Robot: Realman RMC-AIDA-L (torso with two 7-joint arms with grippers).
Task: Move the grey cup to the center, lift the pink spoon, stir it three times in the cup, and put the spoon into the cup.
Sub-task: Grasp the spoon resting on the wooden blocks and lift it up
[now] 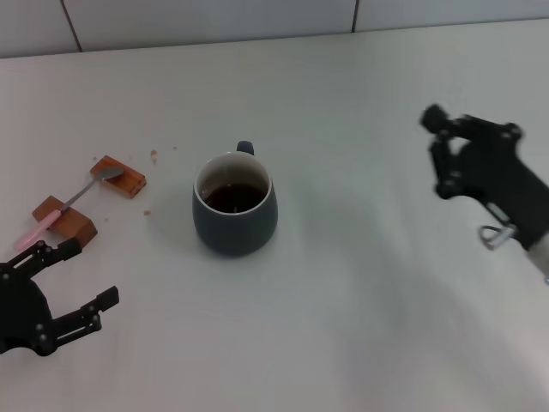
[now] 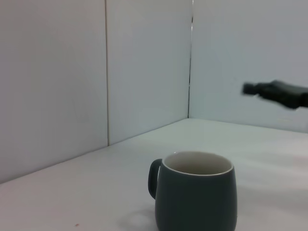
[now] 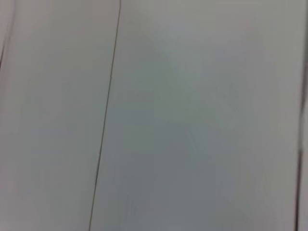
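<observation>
Nearest me, my left gripper (image 1: 73, 286) hovers with fingers spread, empty. Just beyond it, the slim pink-handled spoon (image 1: 64, 204) bridges two brown wooden blocks (image 1: 118, 175). At centre stands the rounded slate-grey ceramic mug (image 1: 234, 204), white-rimmed, holding dark liquid. My right gripper (image 1: 446, 150) hangs far right, closed, empty.

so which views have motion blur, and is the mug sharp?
Head view: the right hand is smeared, while the dark slate-grey ceramic mug is crisp. Left wrist view: the mug is sharp, the far hand blurred. Right wrist view: only soft, streaked wall.
</observation>
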